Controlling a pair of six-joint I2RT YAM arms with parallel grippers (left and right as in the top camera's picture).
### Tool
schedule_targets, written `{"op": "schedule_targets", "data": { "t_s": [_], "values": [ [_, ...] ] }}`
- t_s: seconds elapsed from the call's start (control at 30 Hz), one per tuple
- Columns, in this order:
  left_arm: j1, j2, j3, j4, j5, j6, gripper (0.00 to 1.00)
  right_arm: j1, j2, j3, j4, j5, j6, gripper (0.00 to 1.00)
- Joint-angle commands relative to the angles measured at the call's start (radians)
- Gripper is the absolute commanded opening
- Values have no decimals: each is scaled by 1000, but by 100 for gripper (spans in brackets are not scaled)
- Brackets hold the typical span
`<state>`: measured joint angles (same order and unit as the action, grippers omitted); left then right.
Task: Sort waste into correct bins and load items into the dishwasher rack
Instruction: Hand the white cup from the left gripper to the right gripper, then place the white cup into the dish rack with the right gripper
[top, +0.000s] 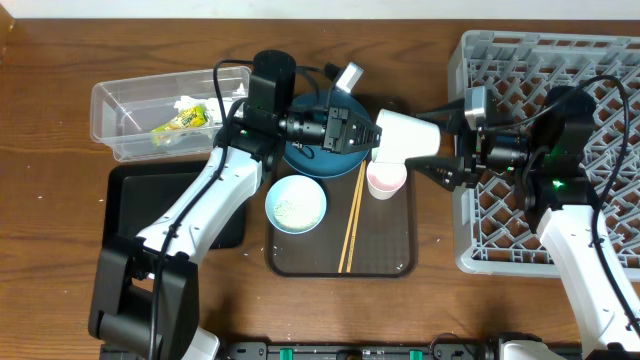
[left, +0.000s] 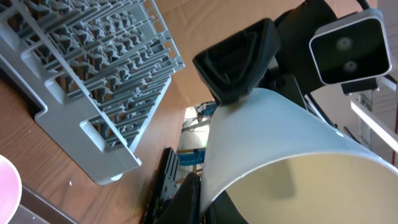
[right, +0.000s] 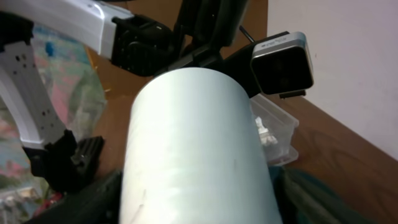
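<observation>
Left gripper (top: 366, 132) clamps the smooth white cylindrical cup (top: 408, 137) at its rim | right gripper (top: 441, 150) straddles the base, grip unclear | probably light, stiff, slick: you squeeze mid-wall gently.

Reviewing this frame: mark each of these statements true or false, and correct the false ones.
1. The white cup stands in the rack. False: the white cup is tipped sideways between the left gripper and the right gripper, short of the rack.
2. The snack wrapper lies in the clear tub. True: the snack wrapper is inside the clear tub.
3. The chopsticks lie on the brown tray beside the pale-blue bowl. True: the chopsticks rest on the brown tray, right of the pale-blue bowl.
4. The left gripper holds the pink cup. False: the pink cup stands on the brown tray. The left gripper holds the white cup.
</observation>
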<state>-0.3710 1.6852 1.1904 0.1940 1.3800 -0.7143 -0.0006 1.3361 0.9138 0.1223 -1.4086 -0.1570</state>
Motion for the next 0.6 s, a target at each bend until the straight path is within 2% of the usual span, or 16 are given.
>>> {"op": "schedule_targets", "data": {
  "t_s": [0.0, 0.1, 0.27, 0.33, 0.37, 0.43, 0.5, 0.57],
  "values": [
    [-3, -6, 6, 7, 31, -3, 6, 15, 5, 14, 1, 5, 7, 69],
    [-3, -6, 6, 8, 22, -2, 6, 15, 5, 14, 0, 5, 7, 61],
    [-3, -6, 6, 29, 21, -3, 7, 15, 5, 14, -3, 5, 14, 56],
    [-3, -6, 6, 33, 10, -1, 17, 15, 5, 14, -10, 5, 14, 53],
    [-3, -6, 6, 33, 3, 12, 26, 15, 5, 14, -14, 5, 16, 52],
    [-3, -6, 5, 31, -8, 72, 37, 15, 5, 14, -23, 22, 49, 49],
    [-3, -6, 5, -8, -54, 141, 41, 15, 5, 14, -41, 74, 99, 43],
    [-3, -6, 5, -121, -167, 240, 46, 15, 5, 14, -61, 148, 158, 32]
  ]
}}
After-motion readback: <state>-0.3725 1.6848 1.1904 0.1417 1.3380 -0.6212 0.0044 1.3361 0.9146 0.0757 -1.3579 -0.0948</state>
